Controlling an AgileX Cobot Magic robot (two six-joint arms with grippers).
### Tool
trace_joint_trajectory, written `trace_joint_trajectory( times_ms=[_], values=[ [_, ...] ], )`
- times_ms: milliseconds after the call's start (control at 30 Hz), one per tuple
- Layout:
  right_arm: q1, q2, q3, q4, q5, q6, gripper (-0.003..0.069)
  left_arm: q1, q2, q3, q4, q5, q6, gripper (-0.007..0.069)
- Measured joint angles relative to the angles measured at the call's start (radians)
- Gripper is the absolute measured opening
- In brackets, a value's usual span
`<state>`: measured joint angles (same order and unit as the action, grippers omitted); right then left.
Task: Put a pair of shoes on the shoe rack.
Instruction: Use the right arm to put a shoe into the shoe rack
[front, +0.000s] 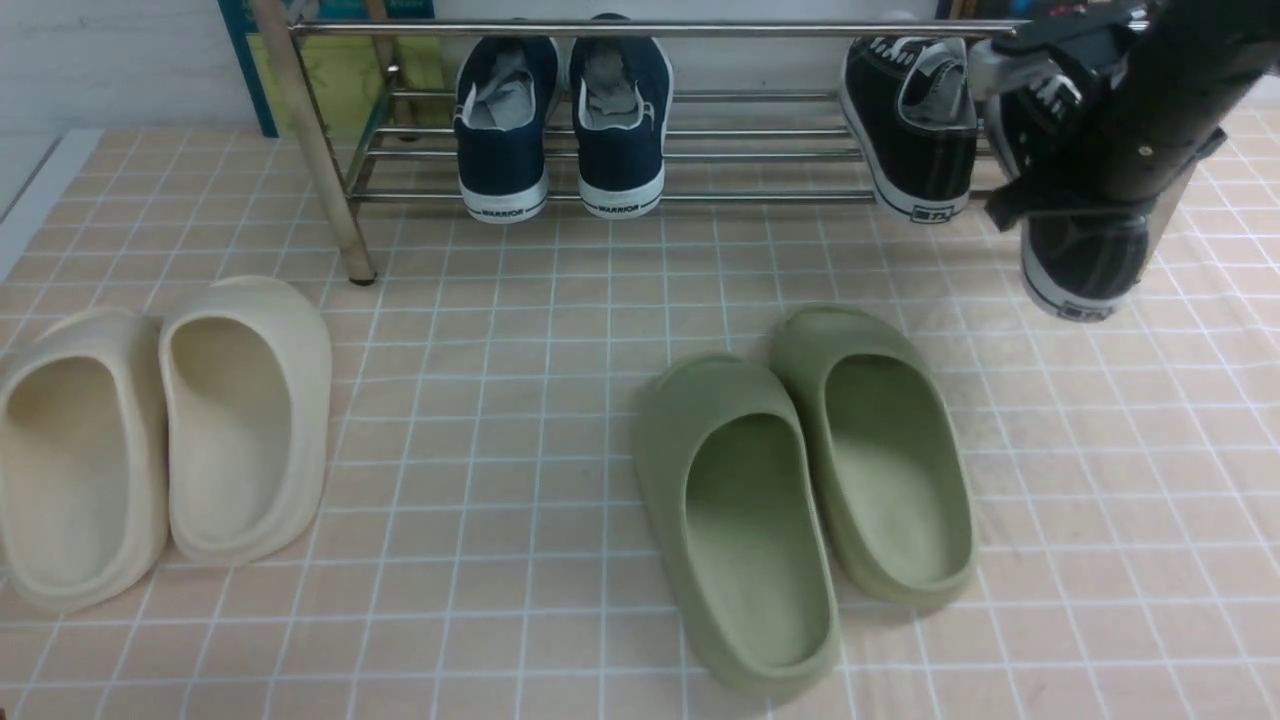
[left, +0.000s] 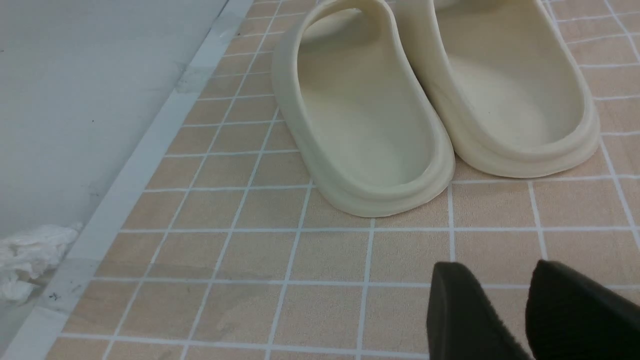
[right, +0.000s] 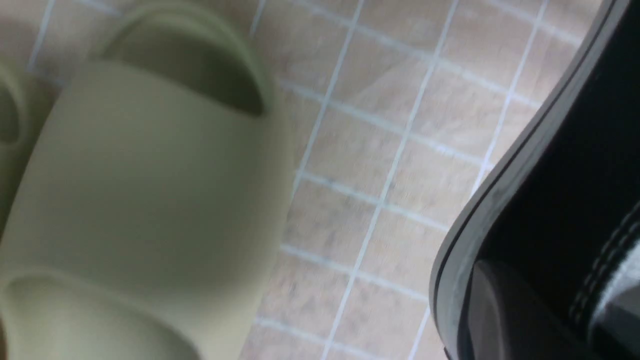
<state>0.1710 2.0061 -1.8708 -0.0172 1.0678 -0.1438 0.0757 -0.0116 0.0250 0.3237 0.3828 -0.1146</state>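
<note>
Left tool low, jaws part open | right tool aloft, gripping black sneaker beside shoe rack

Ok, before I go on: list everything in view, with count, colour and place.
shoe rack: one, shiny steel, at the back
navy sneakers: two, navy with white soles, side by side on the rack
racked black sneaker: one, black with white sole, right part of the rack
held black sneaker: one, black with white sole, at the rack's right end
cream slippers: two, floor, front left
green slippers: two, floor, front centre
left end effector: black, open, near the cream slippers
right end effector: black, shut on the held black sneaker
</note>
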Motion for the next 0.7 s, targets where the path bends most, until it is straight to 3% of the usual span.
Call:
trace_joint_trajectory(
  times_ms=[367,700],
  values=[
    [0.000,0.284,-0.382,-0.100,0.041,-0.001,0.0006,0.000,0.000,0.000,0.000,0.000,0.000,0.0237],
    [0.000,0.323,-0.415,-0.100,0.015,-0.009,0.0011,0.000,0.000,0.000,0.000,0.000,0.000,0.0237]
  ],
)
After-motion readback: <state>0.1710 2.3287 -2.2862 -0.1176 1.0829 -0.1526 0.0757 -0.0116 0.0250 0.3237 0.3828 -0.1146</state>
